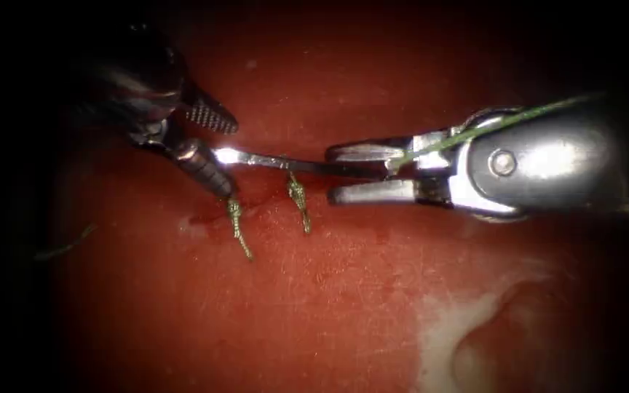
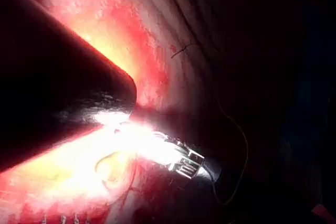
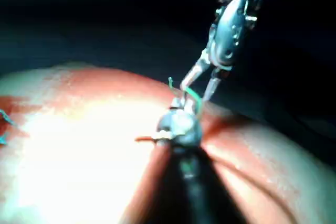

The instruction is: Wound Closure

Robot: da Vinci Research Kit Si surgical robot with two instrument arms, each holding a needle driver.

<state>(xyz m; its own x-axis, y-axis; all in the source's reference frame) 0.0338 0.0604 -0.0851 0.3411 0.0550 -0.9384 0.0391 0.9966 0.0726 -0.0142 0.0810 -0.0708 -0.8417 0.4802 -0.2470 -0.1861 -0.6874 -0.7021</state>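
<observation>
your right claw (image 1: 330, 173) stands with its two jaws spread, and the needle (image 1: 307, 164) runs between them toward the hinge. i cannot tell if the deep part of the jaws really pinches it. the green thread (image 1: 504, 124) leaves that place and lies across the body of the right tool. your left claw (image 1: 232, 160) is also spread wide, and the bright end of the needle sits between its jaws, close to the lower one. so i think that no claw has a sure hold on the needle now.

this is the first danger: if one tool moves away before the other presses together, the needle can drop on the tissue (image 1: 343, 291) or turn in the jaws.

the needle lies flat over the cut (image 1: 256, 198). i cannot tell if any part of it is in the tissue.

just under it are two tied knots (image 1: 298, 198) with short cut ends (image 1: 240, 236). a jaw that closes too low could catch a knot and loosen it, or pinch the tissue.

the thread over the right tool could snag on the joint and pull the needle sideways.
</observation>
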